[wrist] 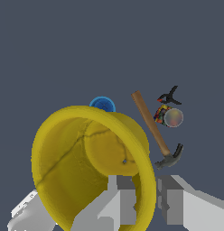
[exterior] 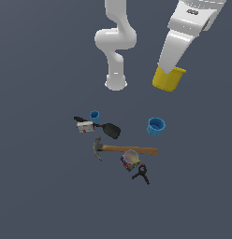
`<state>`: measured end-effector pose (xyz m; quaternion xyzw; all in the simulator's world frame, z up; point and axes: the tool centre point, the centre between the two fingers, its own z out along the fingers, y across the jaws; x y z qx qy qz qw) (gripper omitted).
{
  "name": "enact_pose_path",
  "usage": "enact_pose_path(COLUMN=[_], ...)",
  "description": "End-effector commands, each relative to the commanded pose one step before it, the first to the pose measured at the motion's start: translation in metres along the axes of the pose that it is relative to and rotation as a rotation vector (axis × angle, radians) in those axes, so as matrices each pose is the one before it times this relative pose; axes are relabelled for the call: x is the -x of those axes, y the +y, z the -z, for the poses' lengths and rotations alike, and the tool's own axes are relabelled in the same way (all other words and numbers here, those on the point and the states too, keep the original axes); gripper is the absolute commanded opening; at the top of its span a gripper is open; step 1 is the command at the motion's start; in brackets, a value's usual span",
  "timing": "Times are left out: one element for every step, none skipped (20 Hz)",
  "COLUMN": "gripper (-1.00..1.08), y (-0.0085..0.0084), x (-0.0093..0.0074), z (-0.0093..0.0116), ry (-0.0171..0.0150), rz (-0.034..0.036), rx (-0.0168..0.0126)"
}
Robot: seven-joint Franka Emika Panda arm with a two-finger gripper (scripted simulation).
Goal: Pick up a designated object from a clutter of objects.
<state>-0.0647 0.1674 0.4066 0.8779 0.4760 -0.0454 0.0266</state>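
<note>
The bright yellow cup [exterior: 169,79] hangs from my gripper [exterior: 172,69], apart from the clutter and toward the exterior view's right. In the wrist view the cup [wrist: 82,158] fills the lower left and middle of the frame with its open mouth toward the camera. My gripper [wrist: 147,198] is shut on its rim, one finger [wrist: 120,198] inside and the other [wrist: 175,200] outside. In the exterior view the arm's white link hides the fingers. The clutter lies below: two blue cups [exterior: 155,126] [exterior: 94,115], a wooden-handled hammer [exterior: 127,149], a black spatula [exterior: 110,129].
A white-red box [exterior: 84,126], a clear round container [exterior: 130,160] and a black clamp [exterior: 142,174] lie among the clutter. The arm's white base [exterior: 116,83] stands behind. The wrist view shows the hammer [wrist: 152,128], clamp [wrist: 169,96], container [wrist: 172,117] and one blue cup [wrist: 103,103].
</note>
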Motion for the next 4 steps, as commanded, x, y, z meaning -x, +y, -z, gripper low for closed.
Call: enact_pose_path(gripper=[-1.00, -1.00, -1.00, -1.00], y=[-0.00436, -0.00095, -0.00057, -0.00019], x=[-0.00113, -0.00039, -0.00023, -0.00008], z=[0.00755, 0.00131, 0.00079, 0.00026], ry=[0.00140, 0.00000, 0.00000, 0.00000], rz=[-0.00172, 0.00000, 0.00000, 0.00000], rx=[0.00054, 0.00000, 0.00000, 0.00000])
